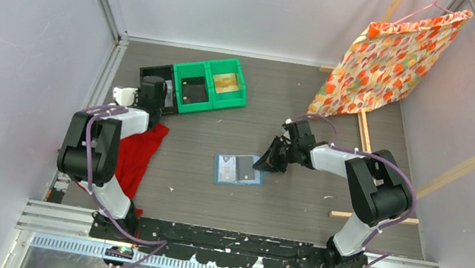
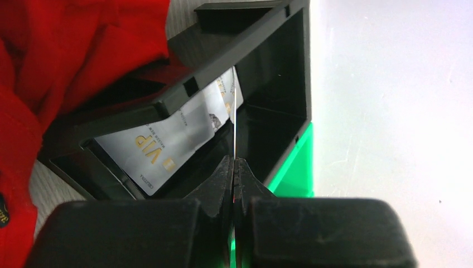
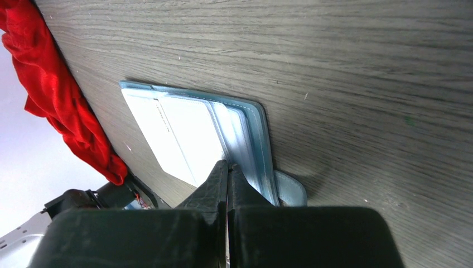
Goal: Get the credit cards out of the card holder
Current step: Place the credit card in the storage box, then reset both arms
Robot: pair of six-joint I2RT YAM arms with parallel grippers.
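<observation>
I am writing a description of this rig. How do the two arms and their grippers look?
Both arms have black joint housings joined by pale grey tubular links, with thin purple cables looping outside. The left gripper and right gripper have blocky black bodies and black, textured, tapered fingers.

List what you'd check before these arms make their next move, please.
1. Left gripper pinches a thin card securely: ok.
2. That card hangs over the black tray, where a silver VIP card lies: ok.
3. Right gripper is shut at the edge of the blue card holder: ok.
4. Right gripper actually grips a card: cannot tell.
5. Holder emptied: not ok, a pale card sits inside.
</observation>
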